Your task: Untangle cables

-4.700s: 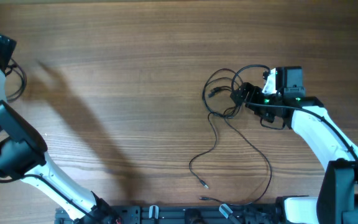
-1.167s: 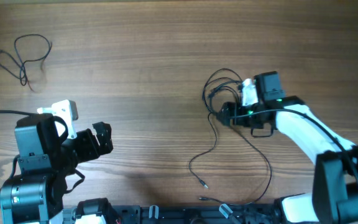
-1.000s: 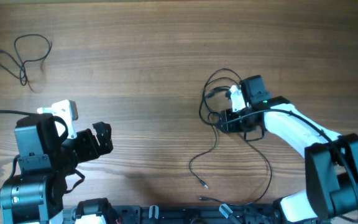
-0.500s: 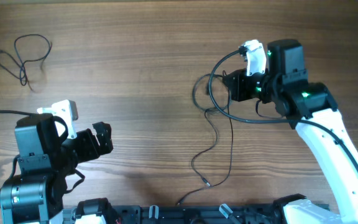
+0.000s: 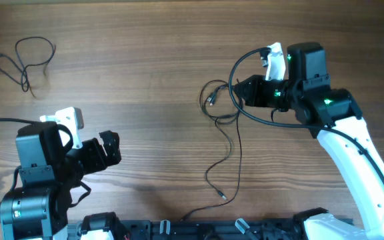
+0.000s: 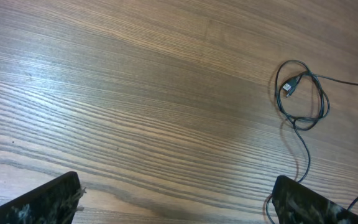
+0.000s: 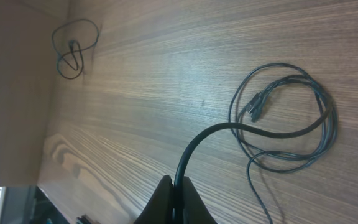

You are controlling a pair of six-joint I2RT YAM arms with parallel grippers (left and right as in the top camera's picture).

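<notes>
Pinching one thin cord of the cable tangle (image 5: 215, 103) w/ the right hand (image 7: 174, 198), fingers pressed tight together, the cord coming up out of the grip and curving over into the loops. Hovering just right of the tangle, hand aimed at it. Tangle: a few overlapping thin loops w/ a small plug end inside, approx mid of the surface (image 5: 145, 40), resting on the wood as far as visible. Trailing from the tangle toward the near edge: two loose strands, one ending in a plug (image 5: 223, 195), the other running off at the bottom of overhead view. Far left of the tangle and further back: a separate cable loop (image 5: 31, 57), flat on the wood, nothing touching it. Left hand (image 5: 105, 150) far left of the tangle and nearer the front edge, fingers spread wide, holding nothing, only bare wood btwn them in wrist view. Thicker-looking black loop (image 5: 232, 80) bowed around the right hand in overhead view; cannot tell whether lifted cord or arm wiring.
</notes>
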